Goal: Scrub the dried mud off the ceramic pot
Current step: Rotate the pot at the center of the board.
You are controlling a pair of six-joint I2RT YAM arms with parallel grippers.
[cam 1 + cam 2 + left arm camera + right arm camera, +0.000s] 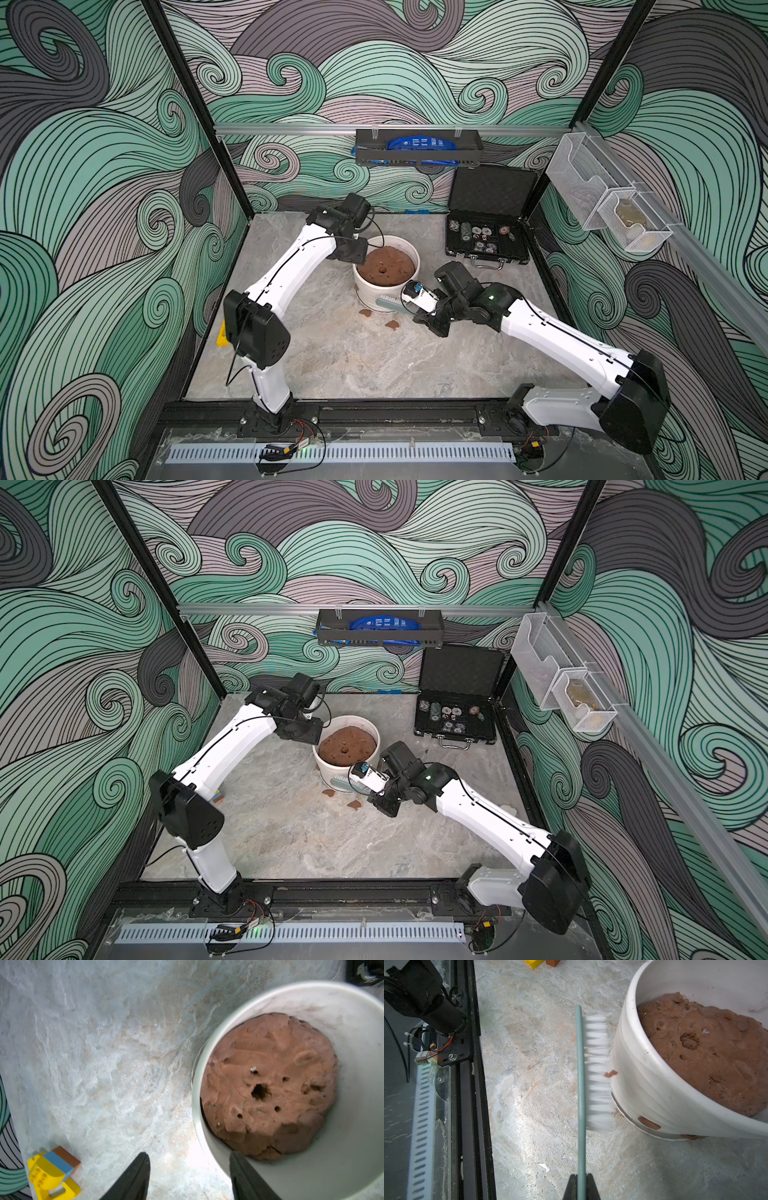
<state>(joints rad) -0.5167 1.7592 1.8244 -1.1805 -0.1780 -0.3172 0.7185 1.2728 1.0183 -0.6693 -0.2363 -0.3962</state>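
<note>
The white ribbed ceramic pot stands mid-table, filled with a brown domed soil mass. Small patches of dried mud stick to its outer wall low down. More reddish flakes lie on the table in front of it. My right gripper is shut on the green handle of a scrub brush whose white bristles press against the pot's wall. At the pot's left rim, my left gripper is open, one finger over the pot's inside and one outside, holding nothing.
An open black case of poker chips sits back right. Yellow, blue and brown toy blocks lie at the left edge. A black shelf and wire baskets hang on the walls. The arms' base rail runs along the front.
</note>
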